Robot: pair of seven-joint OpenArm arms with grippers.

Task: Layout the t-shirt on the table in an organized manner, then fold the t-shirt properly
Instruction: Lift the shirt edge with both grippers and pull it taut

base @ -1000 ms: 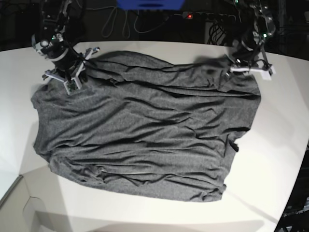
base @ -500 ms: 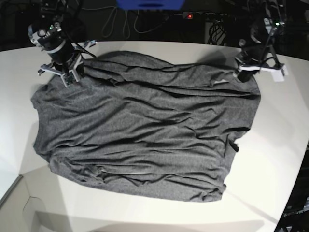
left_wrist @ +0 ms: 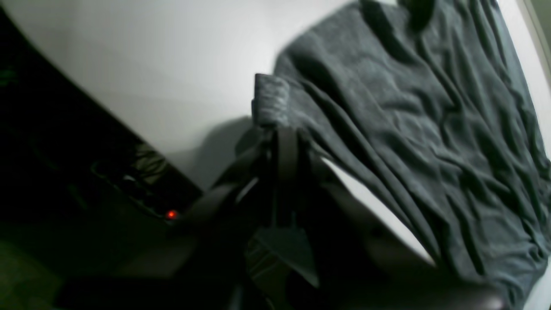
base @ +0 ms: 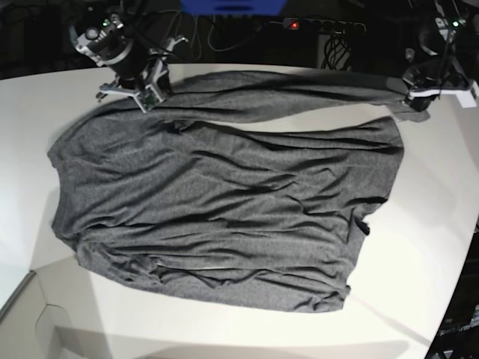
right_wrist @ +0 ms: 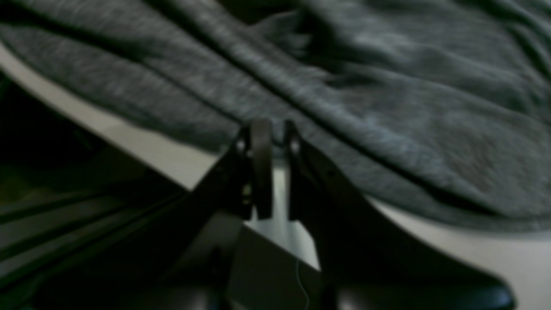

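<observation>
The left gripper (left_wrist: pixel 275 125) is clamped tight on a small bunched corner of the shirt (base: pixel 224 202); from its own camera a stub of grey knit sticks up past the closed fingers (left_wrist: pixel 287 146), and the cloth runs away from them in taut ridges. The right gripper (right_wrist: pixel 272 129) has its two fingers (right_wrist: pixel 260 142) nearly together with only a thin slit between them, and the tips sit right at a fold of the shirt's edge. The view is blurred, so I cannot tell whether cloth is pinched in that slit or the tips merely touch it.

In the base view the left gripper (base: pixel 419 93) is at the far right corner of the table (base: pixel 419 247), lifted off the surface, and the right gripper (base: pixel 146 93) is at the far left, by the back edge. Between them the shirt's far edge is pulled up into a long rolled band that spans from one gripper to the other, raised a little above the rest of the cloth.

The rest of the shirt lies spread on the white table, wrinkled, filling most of the middle, its near edge rumpled with small folds toward the front. Bare table shows on the left, right and front. Behind the table, in the dark, there are cables and a power strip (base: pixel 322 26) with a red light (base: pixel 294 25).
</observation>
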